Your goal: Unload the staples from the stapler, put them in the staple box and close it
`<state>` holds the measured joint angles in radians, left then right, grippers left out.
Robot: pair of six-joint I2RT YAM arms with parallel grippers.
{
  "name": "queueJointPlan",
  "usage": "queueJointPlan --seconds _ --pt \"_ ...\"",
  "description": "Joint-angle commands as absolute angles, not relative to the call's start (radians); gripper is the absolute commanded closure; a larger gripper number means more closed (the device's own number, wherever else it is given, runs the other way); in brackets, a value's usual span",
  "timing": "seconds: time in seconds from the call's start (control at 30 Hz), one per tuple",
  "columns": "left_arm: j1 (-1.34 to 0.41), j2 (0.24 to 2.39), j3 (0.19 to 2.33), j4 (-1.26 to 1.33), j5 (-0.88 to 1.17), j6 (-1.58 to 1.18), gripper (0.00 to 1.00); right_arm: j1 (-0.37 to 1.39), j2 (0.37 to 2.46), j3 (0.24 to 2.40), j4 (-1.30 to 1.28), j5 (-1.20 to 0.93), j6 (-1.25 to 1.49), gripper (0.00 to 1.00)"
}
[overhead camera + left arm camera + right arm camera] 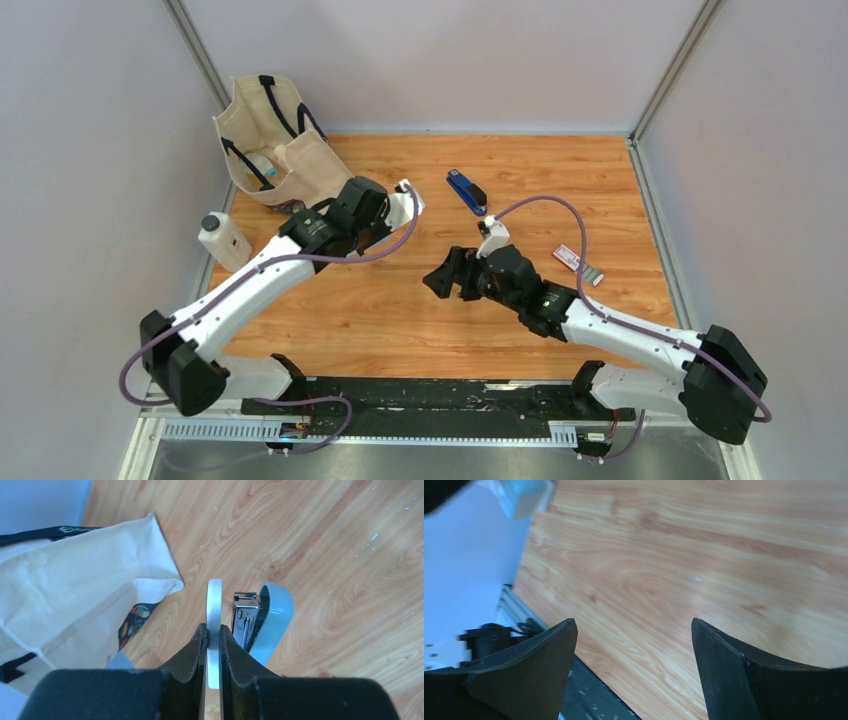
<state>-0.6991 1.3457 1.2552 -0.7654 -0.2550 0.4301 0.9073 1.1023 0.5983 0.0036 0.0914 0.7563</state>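
Left claw (213, 631) tight on stapler (273, 615); chrome magazine (245, 616) wrist-view only

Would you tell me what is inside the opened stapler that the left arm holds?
The stapler, clamped by its white plate in the left fingers, is splayed open, showing a chrome magazine beside the blue cover. Seen end-on, any staples inside it are hidden.

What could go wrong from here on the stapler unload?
1. Left hand pinches only the stapler's thin white base plate; it could twist or slip when pushed.
2. Right hand is wide open and empty; its broad fingers may fumble the narrow metal magazine.
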Motion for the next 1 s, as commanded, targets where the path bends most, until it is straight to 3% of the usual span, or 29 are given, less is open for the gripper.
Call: queueJointPlan --seconds 0.0,0.33,0.77,0.97 --pt "-0.747 1.208 1.177 -0.741 -0.359 0.41 1.0 0.899 1.147 0.696 0.29 -0.069 0.79 0.13" --pt "-0.776 1.092 1.161 -0.753 -0.246 0.256 1.0 0.9 1.264 0.758 0.479 -0.233 0.844 0.21" --pt "-0.778 1.066 1.201 -0.824 -0.13 0.184 1.0 0.927 1.402 0.862 0.44 -0.204 0.799 0.3" --pt "-0.778 1.057 1.2 -0.841 -0.121 0.173 1.0 0.931 1.431 0.859 0.453 -0.183 0.805 0.4"
